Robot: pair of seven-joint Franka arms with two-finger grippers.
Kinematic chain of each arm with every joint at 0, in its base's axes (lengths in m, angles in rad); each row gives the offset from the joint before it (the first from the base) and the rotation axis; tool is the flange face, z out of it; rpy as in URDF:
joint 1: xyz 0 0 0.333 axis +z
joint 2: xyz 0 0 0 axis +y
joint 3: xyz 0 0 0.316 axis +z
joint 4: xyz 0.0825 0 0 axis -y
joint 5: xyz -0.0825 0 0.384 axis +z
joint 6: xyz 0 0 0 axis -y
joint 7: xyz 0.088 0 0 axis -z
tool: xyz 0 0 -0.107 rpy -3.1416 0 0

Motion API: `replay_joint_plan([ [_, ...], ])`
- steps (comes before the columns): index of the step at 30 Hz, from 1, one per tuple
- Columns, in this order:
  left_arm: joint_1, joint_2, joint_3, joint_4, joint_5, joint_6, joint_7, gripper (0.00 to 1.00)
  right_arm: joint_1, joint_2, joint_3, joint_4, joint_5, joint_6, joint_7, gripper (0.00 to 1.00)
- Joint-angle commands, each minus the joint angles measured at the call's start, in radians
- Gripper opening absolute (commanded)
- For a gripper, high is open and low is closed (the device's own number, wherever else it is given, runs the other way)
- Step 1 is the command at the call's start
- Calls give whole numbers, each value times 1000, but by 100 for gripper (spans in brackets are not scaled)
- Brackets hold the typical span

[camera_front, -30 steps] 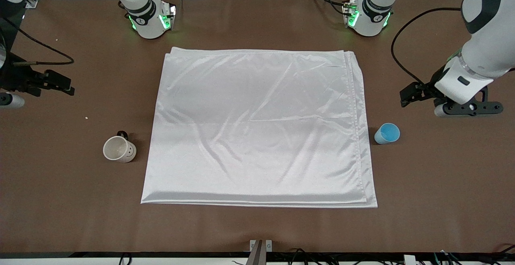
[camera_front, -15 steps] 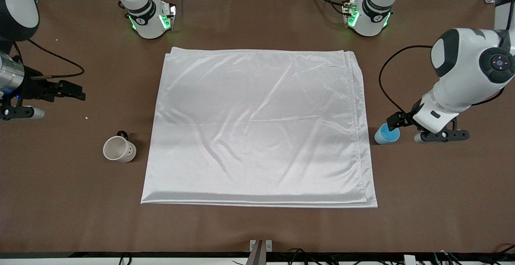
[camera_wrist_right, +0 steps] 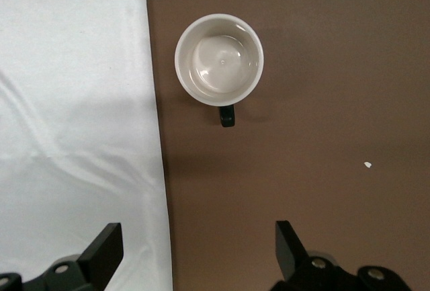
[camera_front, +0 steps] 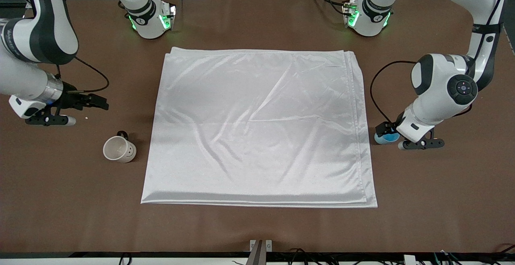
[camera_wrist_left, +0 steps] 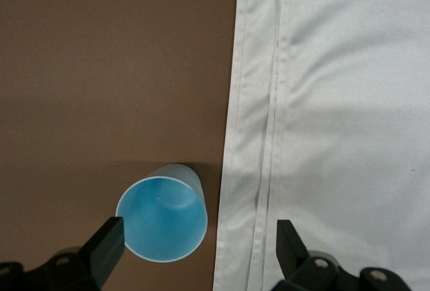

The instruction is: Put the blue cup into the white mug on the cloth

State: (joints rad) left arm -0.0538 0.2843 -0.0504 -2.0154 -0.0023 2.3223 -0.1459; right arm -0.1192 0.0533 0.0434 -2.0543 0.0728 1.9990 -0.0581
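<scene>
The blue cup (camera_front: pixel 386 138) stands upright on the brown table beside the cloth's edge, at the left arm's end. My left gripper (camera_front: pixel 382 130) is open right above it; in the left wrist view the cup (camera_wrist_left: pixel 161 220) lies between the spread fingers, close to one fingertip (camera_wrist_left: pixel 105 242), with my left gripper (camera_wrist_left: pixel 196 247) partly over the cloth (camera_wrist_left: pixel 336 103). The white mug (camera_front: pixel 119 149) stands upright and empty beside the cloth (camera_front: pixel 257 128), at the right arm's end. My right gripper (camera_front: pixel 101 105) is open and empty over bare table, apart from the mug (camera_wrist_right: pixel 219 56); its own view shows it (camera_wrist_right: pixel 196 251) over the cloth's edge.
A small white crumb (camera_front: pixel 86 118) lies on the table near the right gripper. The two arm bases (camera_front: pixel 151 19) (camera_front: pixel 366 15) stand farthest from the front camera. A black cable (camera_front: pixel 376 88) loops from the left wrist.
The left gripper has come down and in over the blue cup. The right gripper has moved toward the cloth and the mug. Cup, mug and cloth have not moved.
</scene>
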Motion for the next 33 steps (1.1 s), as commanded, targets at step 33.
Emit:
replay_joint_plan([
  [33, 2, 173, -8, -32, 65, 138, 8, 65, 35, 174, 10, -185, -50, 449, -14, 100],
])
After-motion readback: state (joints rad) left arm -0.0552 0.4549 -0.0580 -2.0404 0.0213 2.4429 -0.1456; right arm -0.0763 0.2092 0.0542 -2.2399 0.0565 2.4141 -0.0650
